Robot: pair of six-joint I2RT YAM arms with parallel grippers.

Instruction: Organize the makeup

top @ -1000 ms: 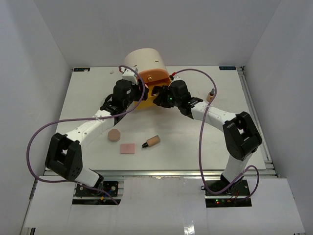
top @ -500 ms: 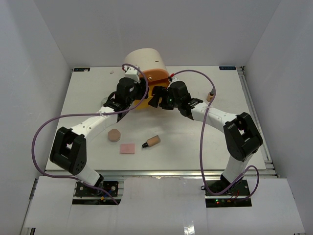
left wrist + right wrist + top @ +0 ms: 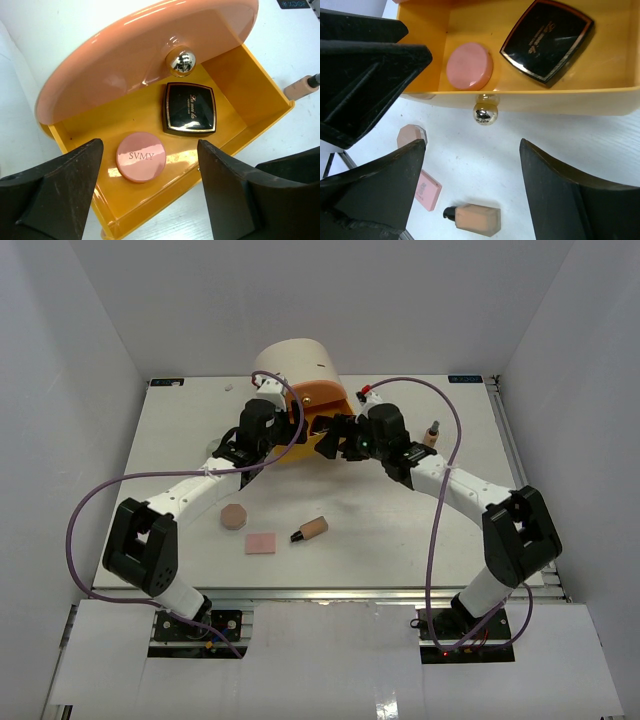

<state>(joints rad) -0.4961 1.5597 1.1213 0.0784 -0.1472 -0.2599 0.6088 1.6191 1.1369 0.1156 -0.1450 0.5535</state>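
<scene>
An open yellow-orange drawer (image 3: pixel 250 95) of the cream cylinder (image 3: pixel 295 360) holds a round pink compact (image 3: pixel 141 157) and a black square compact (image 3: pixel 190 109). My left gripper (image 3: pixel 150 150) is open and empty, hovering over the drawer's near rim. My right gripper (image 3: pixel 472 145) is open and empty, just in front of the drawer's chrome knob (image 3: pixel 485 114). On the table lie a pink octagonal compact (image 3: pixel 233 516), a pink rectangular compact (image 3: pixel 261 542) and a tan black-capped bottle (image 3: pixel 311 530). A second tan bottle (image 3: pixel 431 434) stands at the right.
Both grippers meet at the drawer (image 3: pixel 320 400), close together. A glossy peach curved panel (image 3: pixel 125 55) with a chrome knob overhangs the drawer in the left wrist view. Purple cables (image 3: pixel 440 490) loop over both arms. White walls surround the table (image 3: pixel 380 540).
</scene>
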